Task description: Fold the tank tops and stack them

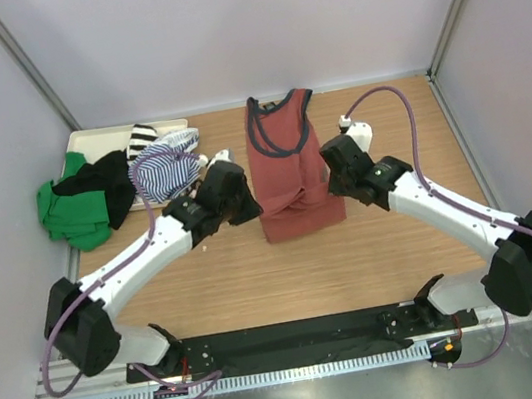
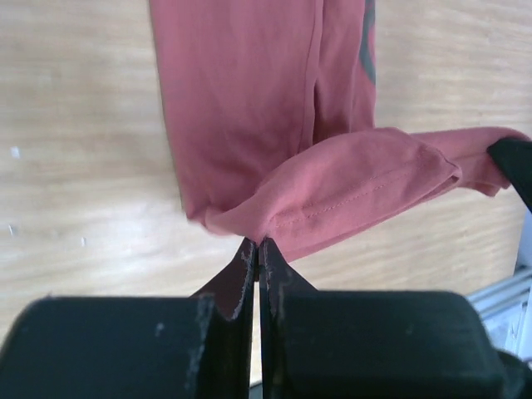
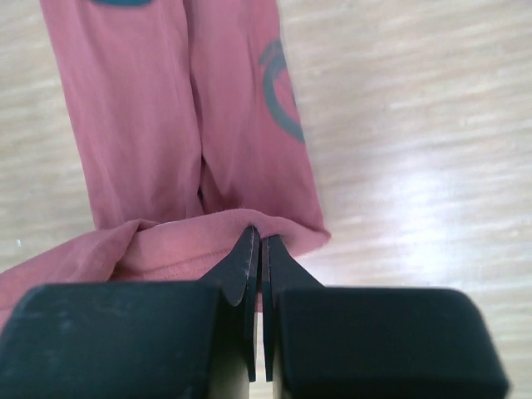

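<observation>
Left fingers (image 2: pixel 278 278) were pressed together on one hem corner of the brick-red tank top (image 1: pixel 285 156). The right fingers (image 3: pixel 278 270) pinched the opposite corner the same way, each with a thin fold of cloth caught at its tips. The top lay lengthwise in the middle of the tabletop (image 1: pixel 356 256), neck toward the far wall, its hem end raised and doubled over the body. Thin, light and limp, the cloth sagged between the two grips and would probably crease wherever it went slack. The hem corners looked the soundest place to hold, kept level and taut. Other tops, among them a navy-and-white striped top (image 1: pixel 165 170), sat heaped at the far left by a pale tray (image 1: pixel 84 139).
</observation>
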